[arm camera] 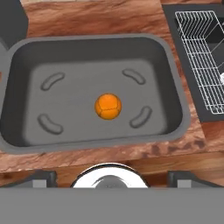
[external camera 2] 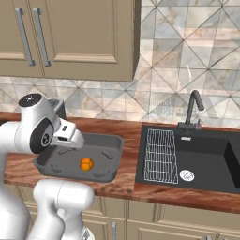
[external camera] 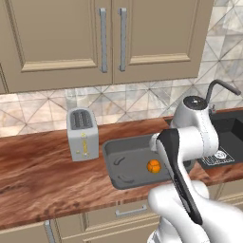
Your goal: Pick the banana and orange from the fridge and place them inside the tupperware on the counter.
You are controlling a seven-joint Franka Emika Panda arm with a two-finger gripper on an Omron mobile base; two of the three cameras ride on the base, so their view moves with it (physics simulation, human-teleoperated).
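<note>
While the hand (arm camera: 107, 177) hangs above the near rim of the tupperware, its two dark fingertips (arm camera: 41, 178) stand far apart at the bottom corners of the hand view, wide open and holding nothing. Straight ahead of them, towards twelve o'clock in that view, the orange (arm camera: 108, 106) lies alone on the floor of the tupperware (arm camera: 170, 65), close to its middle and apart from every wall. Four short curved ridges are moulded into the tray floor around the fruit, at about two, four, eight and ten o'clock from it.

The tupperware sits flat on the counter (external camera: 42, 175), a reddish-brown wood-grain top. In the left base view the white arm (external camera: 190, 142) crosses in front of the tray's right end, and the orange (external camera: 153, 166) shows just beside the arm's dark link. At nine o'clock from the tray in that view stands a silver two-slot toaster (external camera: 82, 133), upright, near the tray; I cannot tell whether they touch.

In the right base view the orange (external camera 2: 86, 164) rests in the tray (external camera 2: 110, 159), and at three o'clock from it lies a black sink (external camera 2: 206, 164) set into the counter, with a wire rack (external camera 2: 161, 154) in its left part and a dark faucet (external camera 2: 193, 110) behind it. Beige wall cabinets (external camera: 61, 38) with metal bar handles hang above a patterned tile backsplash (external camera 2: 187, 61).
</note>
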